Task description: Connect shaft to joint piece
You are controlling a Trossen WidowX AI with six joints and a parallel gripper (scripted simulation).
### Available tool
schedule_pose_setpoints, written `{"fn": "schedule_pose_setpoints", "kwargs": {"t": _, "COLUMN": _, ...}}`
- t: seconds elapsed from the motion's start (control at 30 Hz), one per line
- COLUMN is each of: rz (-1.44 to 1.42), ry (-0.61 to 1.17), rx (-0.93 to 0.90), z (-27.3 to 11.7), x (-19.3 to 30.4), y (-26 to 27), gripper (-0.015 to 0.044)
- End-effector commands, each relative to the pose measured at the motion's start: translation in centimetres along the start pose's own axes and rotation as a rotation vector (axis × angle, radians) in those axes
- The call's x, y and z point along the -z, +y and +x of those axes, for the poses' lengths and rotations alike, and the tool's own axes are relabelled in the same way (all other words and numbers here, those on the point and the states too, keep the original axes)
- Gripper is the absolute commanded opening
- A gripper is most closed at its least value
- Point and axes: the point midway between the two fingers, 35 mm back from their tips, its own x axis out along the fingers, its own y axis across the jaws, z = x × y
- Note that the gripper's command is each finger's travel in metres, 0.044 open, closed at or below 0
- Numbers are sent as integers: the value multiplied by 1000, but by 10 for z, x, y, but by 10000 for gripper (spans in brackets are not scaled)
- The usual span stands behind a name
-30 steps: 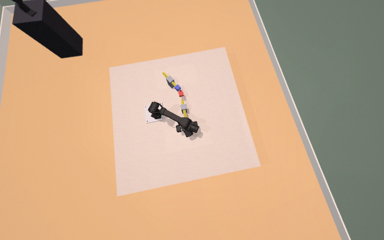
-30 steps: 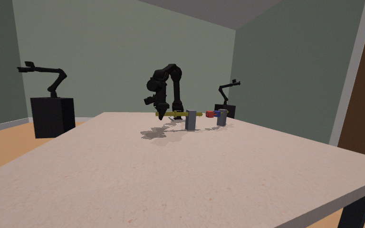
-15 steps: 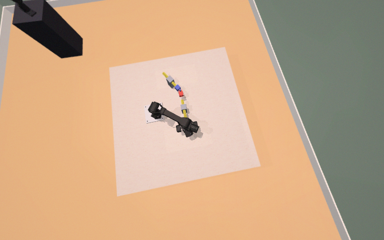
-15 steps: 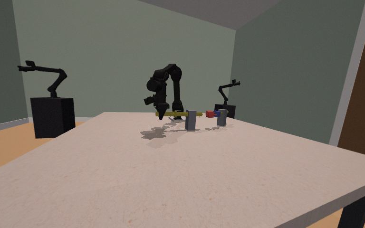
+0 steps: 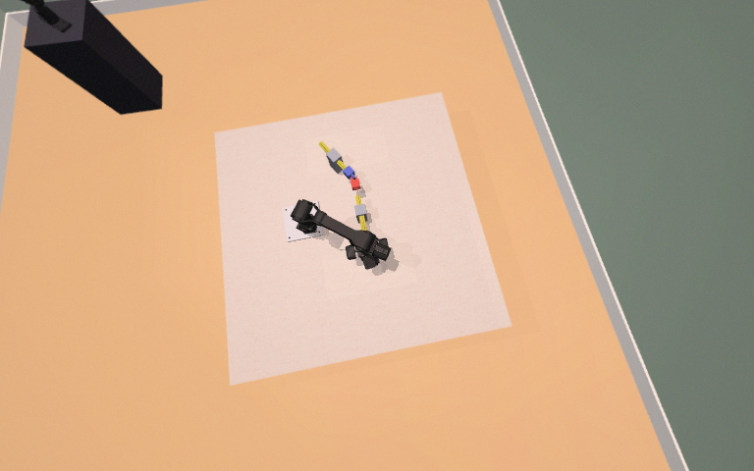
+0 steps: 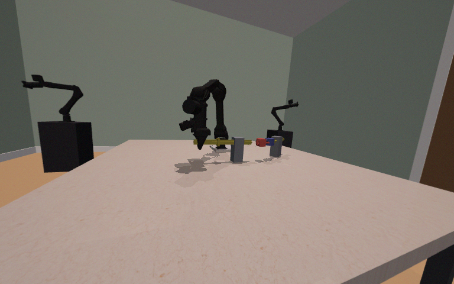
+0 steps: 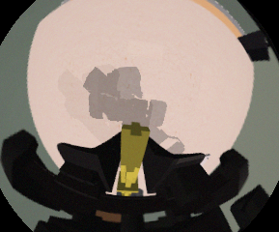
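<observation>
My gripper (image 6: pixel 200 145) (image 7: pixel 132 132) is shut on the second yellow shaft (image 5: pixel 363 223) (image 6: pixel 211 142) (image 7: pixel 135 141) near its outer end, pointing down from above. The shaft runs through the second grey block (image 5: pixel 360 209) (image 6: pixel 236 151). Its inner tip stands a small gap short of the red joint piece (image 5: pixel 355 183) (image 6: pixel 260 142). The red piece hangs on the blue part (image 5: pixel 349 172) (image 6: pixel 270 141) at the end of the first yellow shaft (image 5: pixel 324 146), held in the first grey block (image 5: pixel 333 155) (image 6: pixel 275 147). The red piece appears roughly turned toward the second shaft; its opening is too small to see.
The arm's white base plate (image 5: pixel 291 232) lies on the pale table (image 5: pixel 288 327) (image 6: pixel 187 225), left of the shafts in the overhead view. The arm reaches across to the second shaft's outer end. Black pedestals (image 5: pixel 94 64) (image 6: pixel 64 147) stand off the table.
</observation>
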Motion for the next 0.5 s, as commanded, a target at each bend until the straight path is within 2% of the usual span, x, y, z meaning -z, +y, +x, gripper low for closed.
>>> {"fn": "schedule_pose_setpoints", "kwargs": {"t": 0.0, "rz": 0, "ry": 0, "rx": 0, "z": 0, "x": 0, "y": 0, "gripper": 67}}
{"fn": "schedule_pose_setpoints", "kwargs": {"t": 0.2, "rz": 4, "ry": -4, "rx": 32, "z": 1, "x": 0, "y": 0, "gripper": 67}}
{"fn": "schedule_pose_setpoints", "kwargs": {"t": 0.43, "rz": -1, "ry": 1, "rx": 17, "z": 0, "x": 0, "y": 0, "gripper": 20}}
{"fn": "schedule_pose_setpoints", "kwargs": {"t": 0.47, "rz": -1, "ry": 1, "rx": 17, "z": 0, "x": 0, "y": 0, "gripper": 0}}
